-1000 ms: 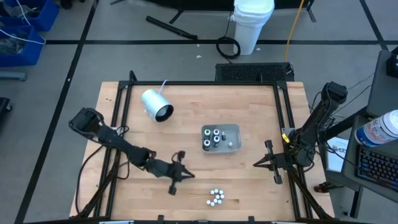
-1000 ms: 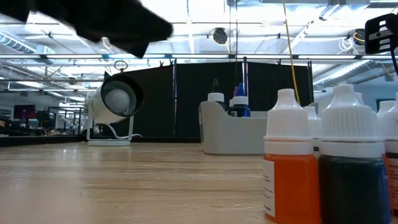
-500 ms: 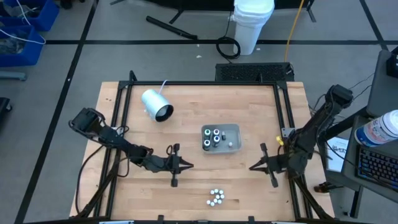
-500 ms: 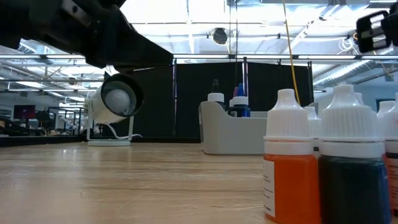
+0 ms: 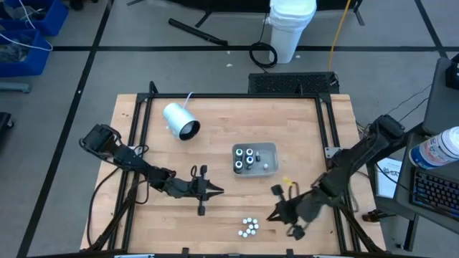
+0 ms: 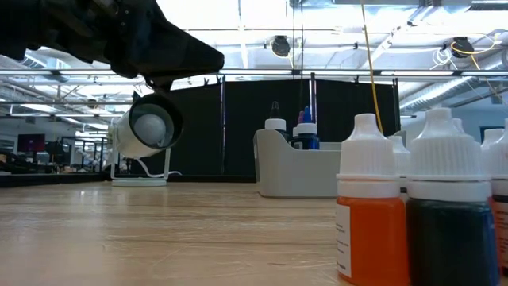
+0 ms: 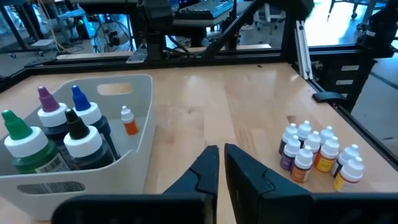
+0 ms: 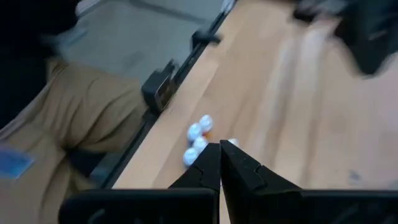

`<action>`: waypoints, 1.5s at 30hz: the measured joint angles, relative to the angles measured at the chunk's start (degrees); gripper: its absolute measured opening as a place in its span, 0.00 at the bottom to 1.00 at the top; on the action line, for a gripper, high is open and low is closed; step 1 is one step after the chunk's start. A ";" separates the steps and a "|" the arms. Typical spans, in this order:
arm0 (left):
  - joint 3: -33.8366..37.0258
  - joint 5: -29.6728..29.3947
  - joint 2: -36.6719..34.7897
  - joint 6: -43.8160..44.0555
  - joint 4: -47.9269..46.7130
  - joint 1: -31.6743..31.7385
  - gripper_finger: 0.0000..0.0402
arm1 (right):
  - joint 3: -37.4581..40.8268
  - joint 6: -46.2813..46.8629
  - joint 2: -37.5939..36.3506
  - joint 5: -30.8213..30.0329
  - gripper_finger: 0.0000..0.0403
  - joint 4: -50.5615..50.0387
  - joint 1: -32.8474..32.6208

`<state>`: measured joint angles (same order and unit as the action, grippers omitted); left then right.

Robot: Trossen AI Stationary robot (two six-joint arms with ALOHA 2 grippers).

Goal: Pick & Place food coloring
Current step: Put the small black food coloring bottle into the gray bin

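Several tiny food coloring bottles (image 5: 249, 227) with white caps stand in a cluster near the table's near edge. The left wrist view shows the cluster (image 7: 317, 152) too, and the low view shows an orange bottle (image 6: 368, 210) and a dark one (image 6: 449, 218) close up. Larger bottles stand in the grey tray (image 5: 267, 150). My right gripper (image 5: 270, 216) is shut and hovers just right of the cluster, pointing at it (image 8: 199, 140). My left gripper (image 5: 219, 190) is shut above the table, left of the tray (image 7: 140, 134).
A big white cylinder (image 5: 180, 120) lies on its side toward the far left, also seen in the low view (image 6: 147, 127). Black frame rails (image 5: 233, 96) border the table. A person in tan trousers (image 8: 87, 118) is beyond the near edge.
My right gripper has travelled from the table's right edge toward the left and the near edge, ending beside the bottle cluster. My left gripper turned from a slant toward the near edge to point at the table's right, then held still.
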<state>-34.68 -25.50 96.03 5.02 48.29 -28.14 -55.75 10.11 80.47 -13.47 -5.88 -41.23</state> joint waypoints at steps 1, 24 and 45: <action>0.00 0.00 0.00 0.00 -0.01 0.00 0.09 | -0.24 -0.19 1.51 2.30 0.00 0.31 0.80; 0.00 -0.07 0.00 5.19 -0.04 0.00 0.05 | -0.88 -0.31 17.20 1.47 0.36 12.28 4.33; -0.02 -0.11 0.00 3.97 -0.05 0.00 0.12 | 7.06 1.14 17.18 1.48 0.28 22.22 4.30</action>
<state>-34.70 -25.61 96.03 8.98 48.24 -28.14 -48.69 11.25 97.65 -11.99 16.34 -36.93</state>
